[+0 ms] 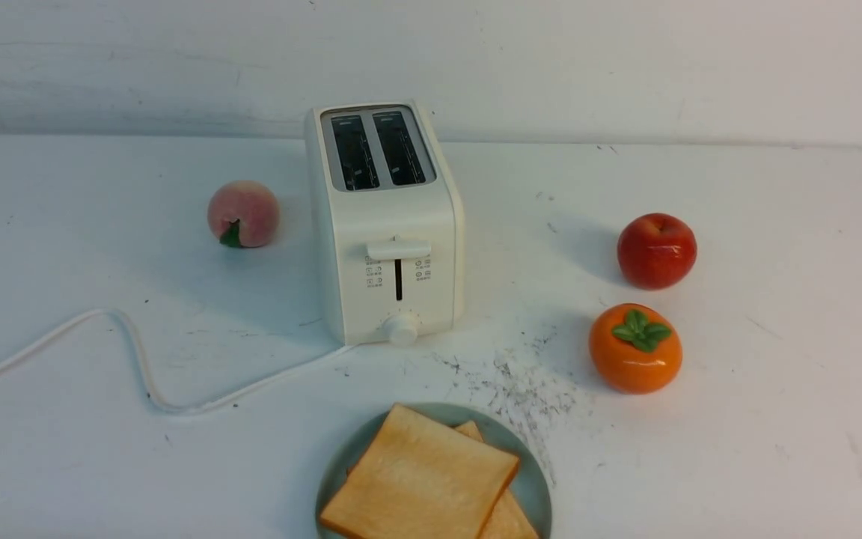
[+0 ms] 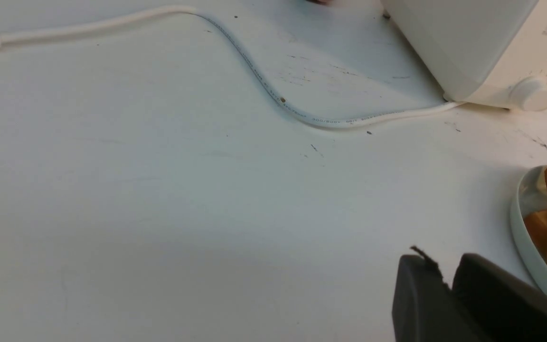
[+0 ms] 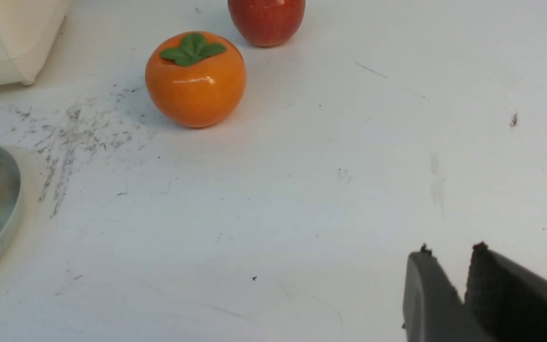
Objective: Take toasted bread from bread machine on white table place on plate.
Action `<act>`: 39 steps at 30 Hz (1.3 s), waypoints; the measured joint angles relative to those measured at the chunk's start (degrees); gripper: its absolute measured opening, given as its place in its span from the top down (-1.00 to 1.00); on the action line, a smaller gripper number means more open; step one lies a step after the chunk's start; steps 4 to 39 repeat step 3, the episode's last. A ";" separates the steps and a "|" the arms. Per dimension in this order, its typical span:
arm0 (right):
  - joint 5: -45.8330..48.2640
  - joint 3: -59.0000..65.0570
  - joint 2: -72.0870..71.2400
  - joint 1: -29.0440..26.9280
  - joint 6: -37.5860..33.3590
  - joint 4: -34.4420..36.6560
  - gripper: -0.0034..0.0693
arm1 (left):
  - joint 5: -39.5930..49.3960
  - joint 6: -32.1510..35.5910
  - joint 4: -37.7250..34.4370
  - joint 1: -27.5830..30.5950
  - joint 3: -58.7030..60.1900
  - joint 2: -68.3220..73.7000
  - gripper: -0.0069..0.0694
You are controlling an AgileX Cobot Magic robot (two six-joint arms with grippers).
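Two slices of toasted bread lie overlapped on the teal plate (image 1: 532, 471) at the near edge of the white table (image 1: 775, 419): the upper slice (image 1: 420, 475) covers most of the lower slice (image 1: 506, 516). The cream bread machine (image 1: 390, 224) stands behind the plate, both dark slots empty and its lever up. Neither arm shows in the front view. In the left wrist view my left gripper (image 2: 444, 266) hovers over bare table beside the plate (image 2: 523, 237), slightly open and empty. In the right wrist view my right gripper (image 3: 451, 256) is also slightly open and empty, well away from the plate (image 3: 3, 209).
A peach (image 1: 242, 213) sits left of the bread machine. A red apple (image 1: 656, 249) and an orange persimmon (image 1: 634, 348) sit to its right. The white cord (image 1: 139, 359) loops across the left of the table. Dark specks (image 1: 521, 389) mark the surface near the plate.
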 joint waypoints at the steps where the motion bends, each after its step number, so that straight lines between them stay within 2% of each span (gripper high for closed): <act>1: 0.00 0.00 0.00 0.00 0.00 0.00 0.51 | 0.00 0.00 0.00 0.00 0.00 0.00 0.55; 39: 0.00 0.00 0.00 0.00 0.00 0.00 0.51 | 0.00 0.00 0.00 0.00 0.00 0.00 0.54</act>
